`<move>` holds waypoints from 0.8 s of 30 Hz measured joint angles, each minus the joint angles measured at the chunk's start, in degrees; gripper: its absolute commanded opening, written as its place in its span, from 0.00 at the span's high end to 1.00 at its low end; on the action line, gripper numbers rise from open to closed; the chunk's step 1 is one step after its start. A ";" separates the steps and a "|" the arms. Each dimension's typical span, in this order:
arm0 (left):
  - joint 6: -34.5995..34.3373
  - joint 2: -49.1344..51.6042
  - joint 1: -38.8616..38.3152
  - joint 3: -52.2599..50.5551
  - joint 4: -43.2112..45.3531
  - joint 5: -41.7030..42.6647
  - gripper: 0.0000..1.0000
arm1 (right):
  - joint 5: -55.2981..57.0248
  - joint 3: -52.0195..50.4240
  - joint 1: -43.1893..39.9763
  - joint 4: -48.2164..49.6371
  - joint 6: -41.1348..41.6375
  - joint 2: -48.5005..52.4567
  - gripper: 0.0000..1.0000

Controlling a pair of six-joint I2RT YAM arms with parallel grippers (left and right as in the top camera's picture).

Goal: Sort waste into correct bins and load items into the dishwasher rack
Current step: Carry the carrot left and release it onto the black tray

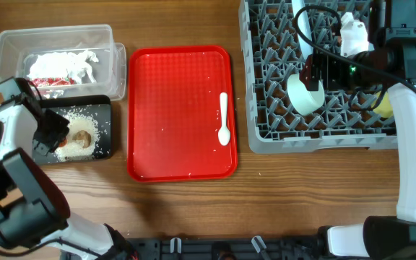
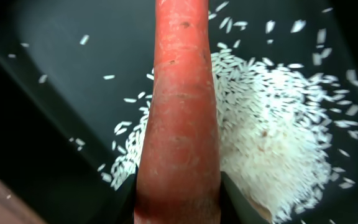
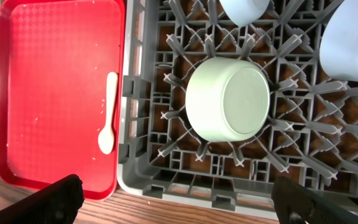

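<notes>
**Carrot held over the black tray, right hand spread above the rack**

The left gripper (image 1: 51,133) is clamped on the carrot piece (image 2: 179,112). Its dark fingers (image 2: 232,198) press both sides of the thick end. The carrot is orange, tapered and faintly ridged, and hangs above the shallow black tray (image 1: 104,141) at 9 o'clock on the table. Below it lies a heap of loose white rice (image 2: 278,124), with stray grains scattered across the smooth dark floor. A small brownish lump (image 1: 83,137) sits in the rice.

The right gripper (image 3: 176,186) holds nothing. Its fingers (image 3: 61,199) are spread wide above the grey plastic rack (image 1: 323,139) at 2 o'clock. Under it a pale green bowl (image 3: 229,99), round and matte, leans among the upright pegs. A light blue bowl (image 3: 353,37) stands at 2 o'clock from it.

The glossy white spoon (image 1: 224,119) lies flat on the textured red tray (image 1: 157,87), near its 3 o'clock edge, bowl end toward 6. At 10 o'clock the clear tub (image 1: 6,50) holds the crumpled red-and-white wrapper (image 1: 63,68).
</notes>
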 measured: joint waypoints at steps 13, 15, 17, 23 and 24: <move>-0.17 1.77 0.00 0.00 1.25 -0.04 0.46 | 0.00 0.00 0.00 0.00 0.00 0.00 0.00; -0.09 1.77 0.02 0.00 1.09 -0.04 0.33 | 0.00 0.00 0.00 0.02 0.00 0.00 0.00; 0.07 1.77 0.00 0.00 0.85 -0.07 0.24 | 0.00 0.00 0.00 0.00 0.00 0.00 0.00; -0.26 1.77 0.00 0.00 -0.26 -0.02 0.20 | 0.00 0.00 0.00 0.00 0.00 0.00 0.00; -0.26 1.77 0.00 0.00 -0.50 -0.02 0.20 | 0.00 0.00 0.00 0.00 0.00 0.00 0.00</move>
